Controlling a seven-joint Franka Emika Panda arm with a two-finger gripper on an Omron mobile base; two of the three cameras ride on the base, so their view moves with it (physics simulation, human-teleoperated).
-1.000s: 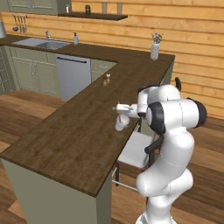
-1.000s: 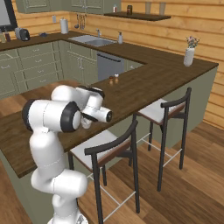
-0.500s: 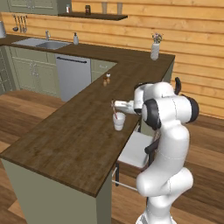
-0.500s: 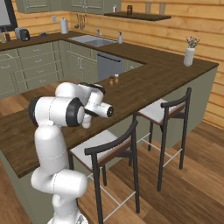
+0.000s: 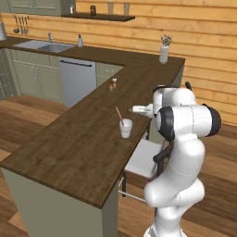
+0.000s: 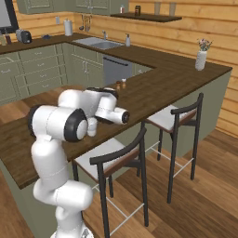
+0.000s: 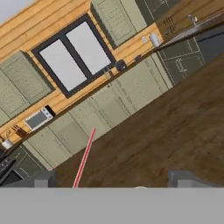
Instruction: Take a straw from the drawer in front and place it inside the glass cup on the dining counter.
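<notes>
The glass cup (image 5: 125, 128) stands upright on the dining counter (image 5: 78, 143), near its right edge. The reddish-pink straw (image 5: 119, 114) stands in the cup and leans to the left. My gripper (image 5: 134, 110) hovers just right of the cup and a little above its rim, open and holding nothing. In the hand view the straw (image 7: 85, 157) rises as a thin slanted line over the brown planks of the dining counter (image 7: 175, 127), between my open gripper's (image 7: 111, 181) spread fingertips. The drawer is out of view.
Two small shakers (image 5: 112, 84) stand farther along the counter and a white flower vase (image 5: 164, 53) sits at its far end. Two dark-framed stools (image 6: 118, 155) (image 6: 179, 116) line the counter's right side beside my base. A sink (image 5: 44, 45) lies at the back left.
My gripper has drawn back to the right, away from the cup. The cup was just below the hand a second ago and now stands clear, with the straw standing in it.
</notes>
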